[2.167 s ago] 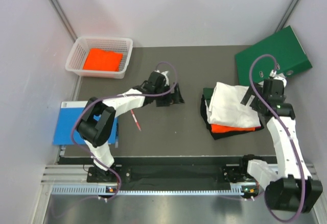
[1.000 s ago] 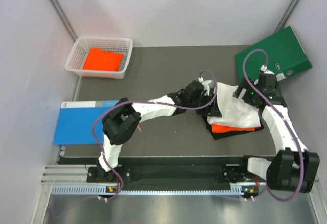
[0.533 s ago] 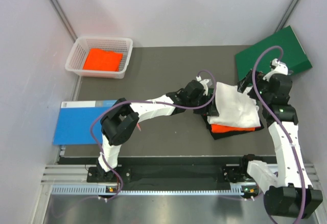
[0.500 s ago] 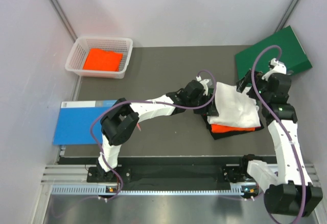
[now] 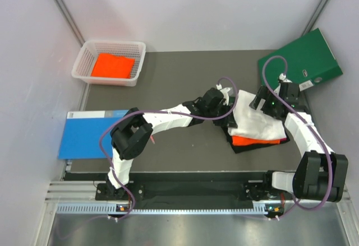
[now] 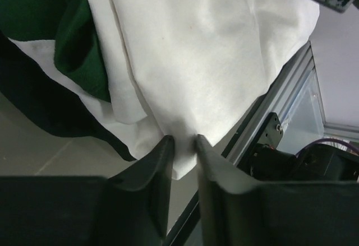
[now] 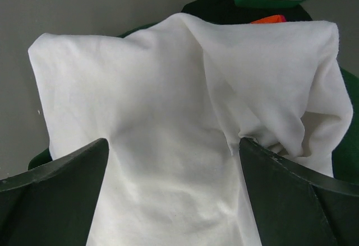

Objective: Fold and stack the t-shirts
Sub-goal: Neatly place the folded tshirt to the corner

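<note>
1. Near right, an orange t-shirt (image 5: 255, 140) lies on what seems to be a black t-shirt (image 5: 240, 147).
2. The white t-shirt (image 5: 261, 124) tops them. The left gripper (image 6: 184, 142) pinches its edge, and the right gripper (image 7: 173, 145) is spread wide above.
3. Far left, a basket (image 5: 84, 55) holds a folded orange shirt (image 5: 114, 65).
</note>
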### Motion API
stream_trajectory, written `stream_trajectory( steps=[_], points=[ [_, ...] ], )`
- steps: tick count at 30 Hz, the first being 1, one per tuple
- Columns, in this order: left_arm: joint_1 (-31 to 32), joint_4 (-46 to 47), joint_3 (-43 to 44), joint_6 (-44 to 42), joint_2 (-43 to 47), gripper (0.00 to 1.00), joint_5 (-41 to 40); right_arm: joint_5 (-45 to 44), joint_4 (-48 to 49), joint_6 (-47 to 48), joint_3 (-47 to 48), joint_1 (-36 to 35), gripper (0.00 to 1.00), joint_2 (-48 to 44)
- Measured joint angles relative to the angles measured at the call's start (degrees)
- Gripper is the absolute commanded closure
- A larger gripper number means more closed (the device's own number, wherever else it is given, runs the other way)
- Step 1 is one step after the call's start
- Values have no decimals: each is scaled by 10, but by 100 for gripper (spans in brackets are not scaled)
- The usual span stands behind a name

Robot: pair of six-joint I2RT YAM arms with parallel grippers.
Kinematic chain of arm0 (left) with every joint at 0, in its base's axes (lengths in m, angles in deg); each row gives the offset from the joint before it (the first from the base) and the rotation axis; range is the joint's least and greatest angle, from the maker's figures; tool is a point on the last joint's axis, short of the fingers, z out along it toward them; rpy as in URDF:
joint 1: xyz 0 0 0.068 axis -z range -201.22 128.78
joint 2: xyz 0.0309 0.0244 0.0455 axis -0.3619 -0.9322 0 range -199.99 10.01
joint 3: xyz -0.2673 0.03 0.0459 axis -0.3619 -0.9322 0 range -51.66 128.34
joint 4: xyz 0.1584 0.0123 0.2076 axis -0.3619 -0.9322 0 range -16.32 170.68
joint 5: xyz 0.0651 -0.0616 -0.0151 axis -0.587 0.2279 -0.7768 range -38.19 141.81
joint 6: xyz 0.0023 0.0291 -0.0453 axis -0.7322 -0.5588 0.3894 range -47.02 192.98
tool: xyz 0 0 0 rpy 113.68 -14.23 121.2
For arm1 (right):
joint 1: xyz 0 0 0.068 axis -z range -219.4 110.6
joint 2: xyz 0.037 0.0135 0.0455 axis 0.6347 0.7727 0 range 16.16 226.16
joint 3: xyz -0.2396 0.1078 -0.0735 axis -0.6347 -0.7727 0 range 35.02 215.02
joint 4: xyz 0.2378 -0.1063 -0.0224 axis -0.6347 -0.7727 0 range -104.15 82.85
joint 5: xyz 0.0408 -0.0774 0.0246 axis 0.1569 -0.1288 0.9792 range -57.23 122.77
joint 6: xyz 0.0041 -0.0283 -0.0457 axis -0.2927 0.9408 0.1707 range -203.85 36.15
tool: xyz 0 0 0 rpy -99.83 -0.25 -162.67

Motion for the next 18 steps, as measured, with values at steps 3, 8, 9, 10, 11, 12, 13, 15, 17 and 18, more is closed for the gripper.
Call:
stream_trajectory(
  steps=[3,8,9,10,11,12,13,15,17,18],
  points=[
    [0,0,0,0,0,98,12,-10,0,-3,5,0,0,2],
    [2,1,0,-1,-4,97,25,-25,0,-5,9,0,1,6],
    [3,1,0,-1,-5,96,26,-27,0,-5,9,0,0,6],
    [4,1,0,-1,-6,97,27,-27,0,-5,9,0,0,6],
    [5,0,0,-1,-6,100,28,-27,0,-5,9,0,0,6],
    [5,0,0,-1,-6,100,28,-28,0,-5,9,0,0,6],
    [6,0,0,-2,-6,100,28,-28,0,-5,9,0,0,6],
    [7,1,0,-1,-6,100,28,-30,0,-4,9,0,0,6],
    [8,0,0,-1,-6,100,28,-31,0,-4,9,0,0,6],
    [10,1,0,-2,-6,100,27,-31,0,-4,9,0,0,6]
  ],
)
